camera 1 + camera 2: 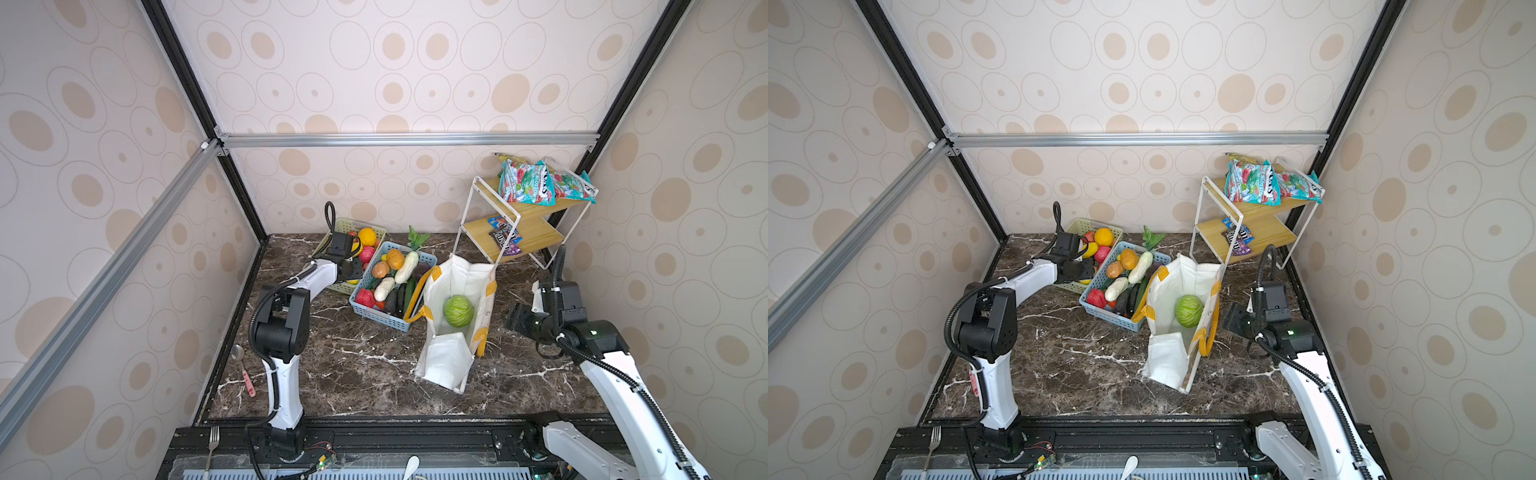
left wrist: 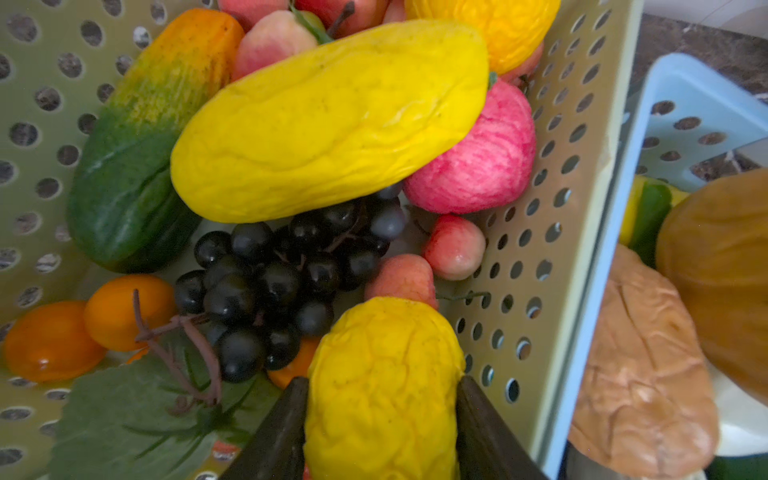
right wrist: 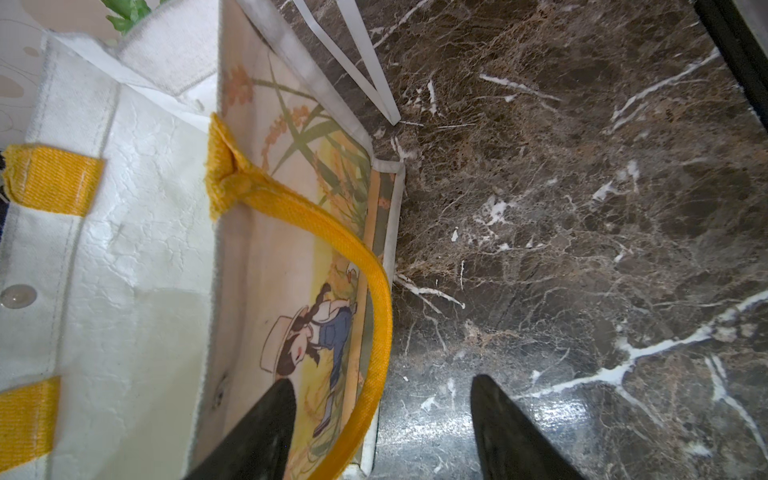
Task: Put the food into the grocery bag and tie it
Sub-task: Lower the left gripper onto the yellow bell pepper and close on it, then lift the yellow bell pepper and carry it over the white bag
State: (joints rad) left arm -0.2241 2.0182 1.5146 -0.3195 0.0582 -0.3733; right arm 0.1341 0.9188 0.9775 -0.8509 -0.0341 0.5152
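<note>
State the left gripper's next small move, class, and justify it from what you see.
Probably lift straight up: the left gripper grips the knobbly yellow toy fruit inside the pale green perforated plastic basket, and the tall white fabric grocery bag stands open nearby.

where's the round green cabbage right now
In both top views the round green cabbage sits inside the open white fabric tote with yellow handles, right of centre, just right of the light blue plastic basket.
</note>
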